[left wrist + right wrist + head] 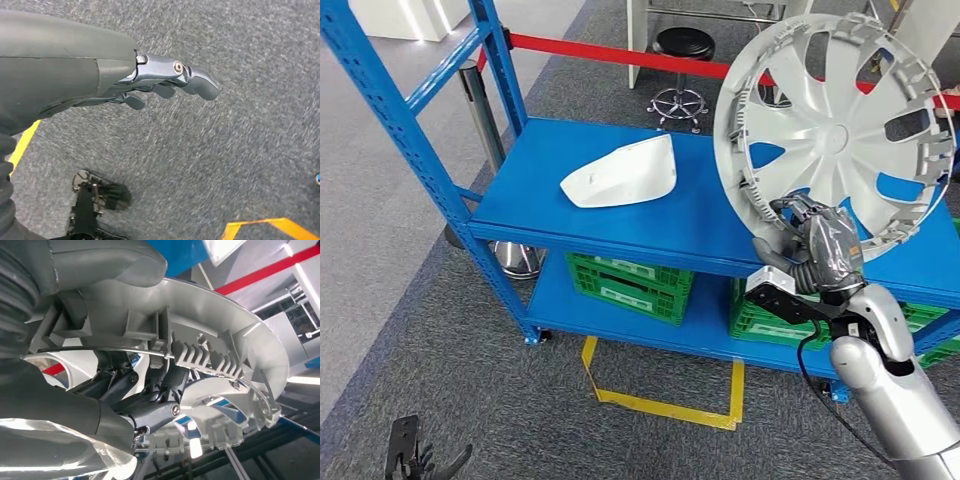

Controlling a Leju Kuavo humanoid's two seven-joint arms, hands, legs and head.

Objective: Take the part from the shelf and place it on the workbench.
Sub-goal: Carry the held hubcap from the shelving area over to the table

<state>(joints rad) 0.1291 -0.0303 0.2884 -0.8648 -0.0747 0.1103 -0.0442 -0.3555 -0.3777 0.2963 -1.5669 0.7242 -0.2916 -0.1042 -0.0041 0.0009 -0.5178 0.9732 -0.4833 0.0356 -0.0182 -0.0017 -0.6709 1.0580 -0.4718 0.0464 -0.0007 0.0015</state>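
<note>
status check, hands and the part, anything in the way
Right hand grips wheel cover by its lower rim, held upright above blue shelf. Left hand hangs open over carpet. White housing on shelf, apart from the cover.

Left hand [166, 82], fingers extended, above grey carpet [234, 150] with yellow tape [264, 225].

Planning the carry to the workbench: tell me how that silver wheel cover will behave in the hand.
The wheel cover is probably stiff yet light: thin moulded plastic with open spokes. Gripped only at its lower rim by the right hand, it may tilt or swing. Its ribbed rim clips look breakable.
</note>
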